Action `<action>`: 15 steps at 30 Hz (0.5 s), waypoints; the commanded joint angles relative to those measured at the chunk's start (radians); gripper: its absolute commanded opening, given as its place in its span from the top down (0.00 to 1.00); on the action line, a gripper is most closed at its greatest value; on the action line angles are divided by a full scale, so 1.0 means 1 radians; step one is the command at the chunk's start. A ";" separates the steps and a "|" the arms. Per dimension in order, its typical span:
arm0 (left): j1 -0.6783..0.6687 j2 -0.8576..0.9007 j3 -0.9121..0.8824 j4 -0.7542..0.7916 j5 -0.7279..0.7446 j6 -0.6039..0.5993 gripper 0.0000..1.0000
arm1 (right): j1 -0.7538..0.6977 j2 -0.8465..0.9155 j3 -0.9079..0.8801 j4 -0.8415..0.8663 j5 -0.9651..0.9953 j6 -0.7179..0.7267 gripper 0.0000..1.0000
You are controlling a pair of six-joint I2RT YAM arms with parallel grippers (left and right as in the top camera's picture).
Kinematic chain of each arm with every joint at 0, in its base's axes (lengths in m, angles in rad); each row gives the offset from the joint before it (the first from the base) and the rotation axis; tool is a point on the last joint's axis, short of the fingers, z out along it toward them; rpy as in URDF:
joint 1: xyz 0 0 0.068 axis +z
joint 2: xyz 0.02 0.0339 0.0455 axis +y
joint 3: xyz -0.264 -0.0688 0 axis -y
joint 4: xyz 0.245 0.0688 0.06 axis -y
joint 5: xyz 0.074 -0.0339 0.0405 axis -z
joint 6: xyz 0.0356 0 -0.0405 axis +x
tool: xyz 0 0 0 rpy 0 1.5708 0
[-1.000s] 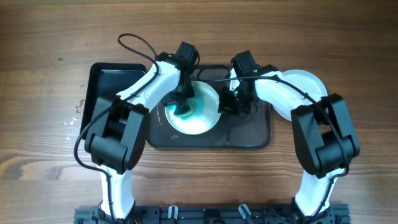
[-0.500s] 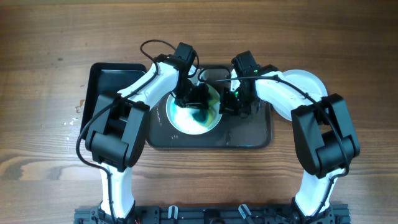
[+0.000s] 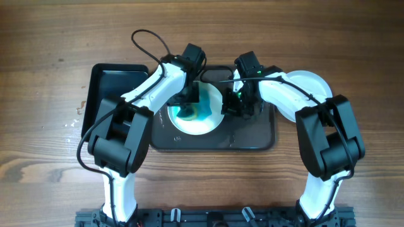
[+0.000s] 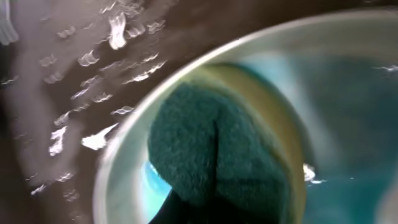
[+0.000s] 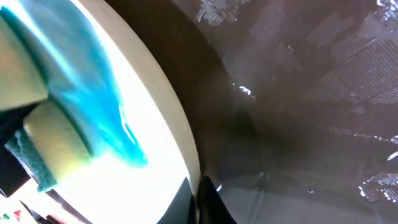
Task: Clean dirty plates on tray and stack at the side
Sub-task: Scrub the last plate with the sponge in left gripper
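Observation:
A white plate (image 3: 203, 123) smeared with blue lies on the dark grey-brown tray (image 3: 252, 135). My left gripper (image 3: 188, 106) is shut on a green and yellow sponge (image 3: 187, 114) and presses it on the left part of the plate. The left wrist view shows the sponge (image 4: 211, 149) inside the plate's rim (image 4: 118, 162). My right gripper (image 3: 235, 104) is shut on the plate's right rim. In the right wrist view its fingers (image 5: 200, 200) pinch the rim of the plate (image 5: 130, 186), with the blue smear (image 5: 93, 81) and the sponge (image 5: 53, 134) beyond.
White plates (image 3: 310, 82) lie on the wooden table to the right of the tray, partly under my right arm. A smaller glossy black tray (image 3: 104, 85) stands at the left. The tray's textured bottom (image 5: 298, 93) is bare to the right of the plate.
My left gripper swept the sponge to about the middle of the plate, then back to its left part. The blue smear has spread. My right gripper has not moved.

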 commanded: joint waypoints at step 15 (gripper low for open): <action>0.032 0.027 -0.031 0.055 0.760 0.380 0.96 | -0.005 0.004 -0.014 -0.010 0.003 -0.015 0.96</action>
